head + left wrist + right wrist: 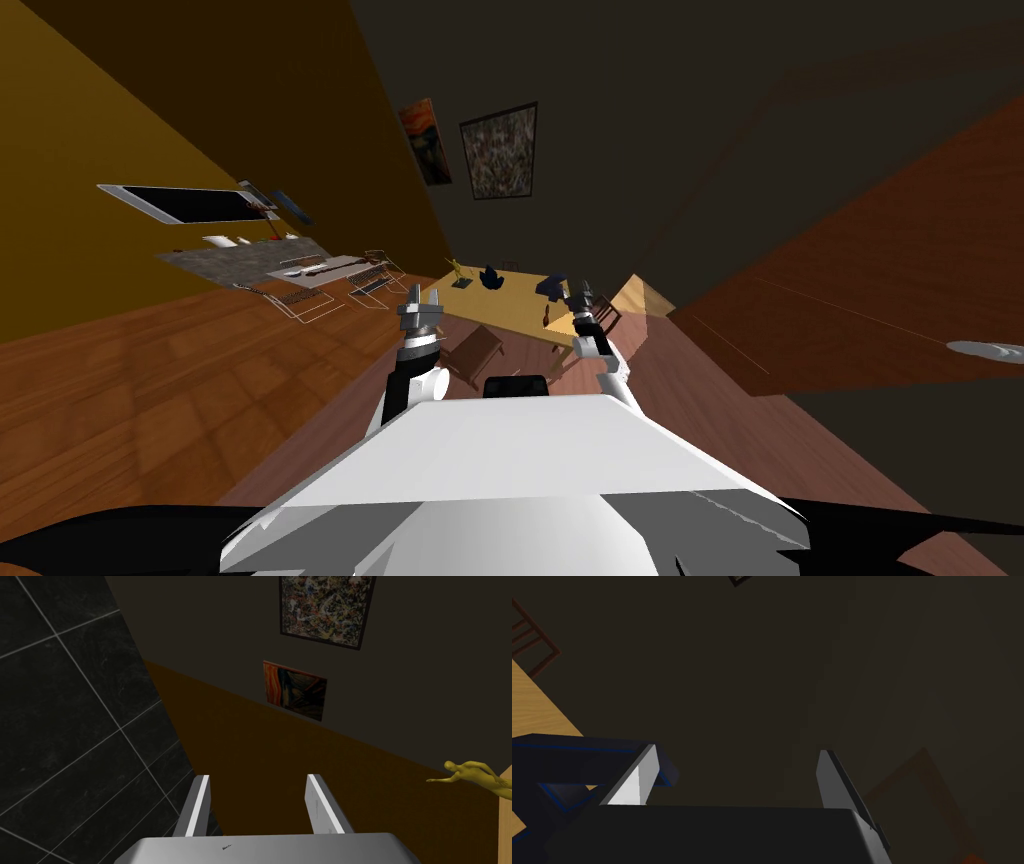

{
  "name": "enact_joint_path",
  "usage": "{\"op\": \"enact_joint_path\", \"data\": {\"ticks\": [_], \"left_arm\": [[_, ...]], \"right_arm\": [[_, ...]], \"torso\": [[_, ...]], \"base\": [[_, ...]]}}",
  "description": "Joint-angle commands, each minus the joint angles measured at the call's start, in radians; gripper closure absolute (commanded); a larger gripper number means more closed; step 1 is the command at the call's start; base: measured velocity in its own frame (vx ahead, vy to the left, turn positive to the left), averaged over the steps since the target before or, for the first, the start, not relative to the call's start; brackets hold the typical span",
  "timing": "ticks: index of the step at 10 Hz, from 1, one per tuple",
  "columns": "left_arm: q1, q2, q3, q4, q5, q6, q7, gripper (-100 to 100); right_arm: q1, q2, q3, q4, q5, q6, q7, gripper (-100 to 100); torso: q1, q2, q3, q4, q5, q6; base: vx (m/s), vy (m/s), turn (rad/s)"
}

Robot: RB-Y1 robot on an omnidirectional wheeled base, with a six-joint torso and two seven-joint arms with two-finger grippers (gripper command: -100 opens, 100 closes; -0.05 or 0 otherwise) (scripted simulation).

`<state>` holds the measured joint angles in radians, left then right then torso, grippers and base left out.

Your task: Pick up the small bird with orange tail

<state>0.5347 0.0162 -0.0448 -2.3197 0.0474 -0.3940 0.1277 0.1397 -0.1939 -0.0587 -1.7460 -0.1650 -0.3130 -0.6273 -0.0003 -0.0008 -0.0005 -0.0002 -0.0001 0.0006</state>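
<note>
Pointing toward the table (510,300), left arm (413,352) and right arm (598,352) hold jaws wide, empty.

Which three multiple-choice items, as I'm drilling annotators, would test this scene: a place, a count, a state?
1. The yellow figure stands: A on the floor; B on the wooden table; C on a chair.
2. Framed pictures on the dark wall: A one; B two; C four.
3. The left pincer is: A open and empty; B shut on a cup; C shut on the figure.
B: it stands on the tabletop. B: two hang side by side. A: its fingers stand apart, nothing between.
</note>
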Motion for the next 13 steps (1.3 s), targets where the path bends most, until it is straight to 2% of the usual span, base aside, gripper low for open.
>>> {"op": "enact_joint_path", "data": {"ticks": [1, 2, 3, 4, 5, 6, 7, 8, 9, 10, 11, 12, 13], "left_arm": [[0.000, 0.000, 0.000, 0.000, 0.000, 0.000, 0.000, 0], [0.000, 0.000, 0.000, 0.000, 0.000, 0.000, 0.000, 0], [0.000, 0.000, 0.000, 0.000, 0.000, 0.000, 0.000, 0], [0.000, 0.000, 0.000, 0.000, 0.000, 0.000, 0.000, 0], [0.000, 0.000, 0.000, 0.000, 0.000, 0.000, 0.000, 0], [0.000, 0.000, 0.000, 0.000, 0.000, 0.000, 0.000, 0], [0.000, 0.000, 0.000, 0.000, 0.000, 0.000, 0.000, 0], [0.000, 0.000, 0.000, 0.000, 0.000, 0.000, 0.000, 0], [0.000, 0.000, 0.000, 0.000, 0.000, 0.000, 0.000, 0], [0.000, 0.000, 0.000, 0.000, 0.000, 0.000, 0.000, 0], [0.000, 0.000, 0.000, 0.000, 0.000, 0.000, 0.000, 0], [0.000, 0.000, 0.000, 0.000, 0.000, 0.000, 0.000, 0], [0.000, 0.000, 0.000, 0.000, 0.000, 0.000, 0.000, 0]], "right_arm": [[-0.024, -0.015, -0.018, 0.050, -0.017, 0.023, -0.050, -100], [-0.024, -0.015, -0.018, 0.064, -0.017, 0.023, -0.067, -100], [-0.053, -0.022, -0.032, 0.089, -0.031, 0.041, -0.101, -100], [-0.053, -0.022, -0.032, 0.121, -0.031, 0.041, -0.117, -100], [-0.082, -0.028, -0.047, 0.154, -0.045, 0.060, -0.152, -100], [-0.082, -0.028, -0.047, 0.180, -0.045, 0.060, -0.167, -100], [-0.082, -0.028, -0.047, 0.180, -0.045, 0.060, -0.167, -100], [-0.110, -0.033, -0.061, 0.216, -0.059, 0.079, -0.214, -100], [-0.110, -0.033, -0.061, 0.238, -0.059, 0.079, -0.217, -100], [-0.137, -0.036, -0.076, 0.275, -0.073, 0.098, -0.260, -100], [-0.137, -0.036, -0.076, 0.297, -0.073, 0.098, -0.267, -100], [-0.164, -0.039, -0.090, 0.338, -0.086, 0.117, -0.306, -100], [-0.164, -0.039, -0.090, 0.356, -0.086, 0.117, -0.316, -100]], "torso": [[0.000, 0.000, 0.000, 0.000, 0.000, 0.000], [0.000, 0.000, 0.000, 0.000, 0.000, 0.000], [0.000, 0.000, 0.000, 0.000, 0.000, 0.000], [0.000, 0.000, 0.000, 0.000, 0.000, 0.000], [0.000, 0.000, 0.000, 0.000, 0.000, 0.000], [0.000, 0.000, 0.000, 0.000, 0.000, 0.000], [0.000, 0.000, 0.000, 0.000, 0.000, 0.000], [0.000, 0.000, 0.000, 0.000, 0.000, 0.000], [0.001, 0.000, 0.000, 0.000, 0.000, 0.000], [0.000, 0.000, 0.000, 0.000, 0.000, 0.000], [0.000, 0.000, 0.000, 0.000, 0.000, 0.000], [0.000, 0.000, 0.000, 0.000, 0.000, 0.000], [0.000, 0.000, 0.000, 0.000, 0.000, 0.000]], "base": [[0.004, 0.004, 0.082], [0.005, 0.003, 0.056], [0.005, 0.006, 0.121], [0.007, 0.002, 0.050], [0.007, 0.005, 0.078], [0.007, 0.004, 0.058], [0.000, 0.000, 0.000], [0.004, 0.007, 0.103], [0.006, 0.003, 0.066], [0.007, 0.005, 0.096], [0.008, 0.001, 0.054], [0.008, 0.003, 0.104], [0.007, 0.000, 0.056]]}}
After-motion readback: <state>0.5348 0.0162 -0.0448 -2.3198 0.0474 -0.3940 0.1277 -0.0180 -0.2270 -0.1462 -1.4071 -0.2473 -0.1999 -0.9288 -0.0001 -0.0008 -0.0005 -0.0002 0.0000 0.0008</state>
